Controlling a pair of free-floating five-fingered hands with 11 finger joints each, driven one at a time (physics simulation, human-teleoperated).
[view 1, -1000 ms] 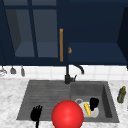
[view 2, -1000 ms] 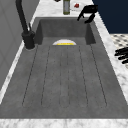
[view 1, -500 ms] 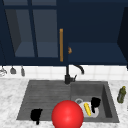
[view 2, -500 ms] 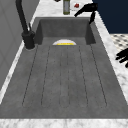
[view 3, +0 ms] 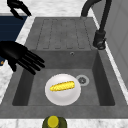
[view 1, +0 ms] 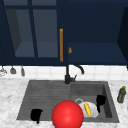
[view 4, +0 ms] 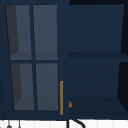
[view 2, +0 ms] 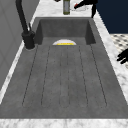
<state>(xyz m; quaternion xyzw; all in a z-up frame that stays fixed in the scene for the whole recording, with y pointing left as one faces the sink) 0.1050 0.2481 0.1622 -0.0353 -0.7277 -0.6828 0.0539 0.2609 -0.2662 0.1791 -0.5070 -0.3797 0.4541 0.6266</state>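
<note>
Right hand: the right hand (view 1: 100, 100) hangs over the right end of the basin, fingers straight and spread, holding nothing. From the right side it (view 3: 17, 56) reaches in over the front rim, fingertips (view 3: 37, 63) pointing toward the basin.
Corn: the corn (view 3: 62, 86) lies across the plate (view 3: 62, 96), near the fingertips but below them and apart; nothing touches it. From the front the corn (view 1: 87, 109) sits just left of the hand.
Plate: white, flat on the basin floor beside the drain (view 3: 82, 80).
Left hand: the left hand (view 1: 36, 115) floats at the front edge of the draining board, well apart from the plate; whether its fingers are curled I cannot tell.
Around: faucet (view 1: 68, 75) behind the sink (view 1: 108, 100), bottle (view 1: 121, 94) on the counter at right, a red ball (view 1: 67, 114) up front.
</note>
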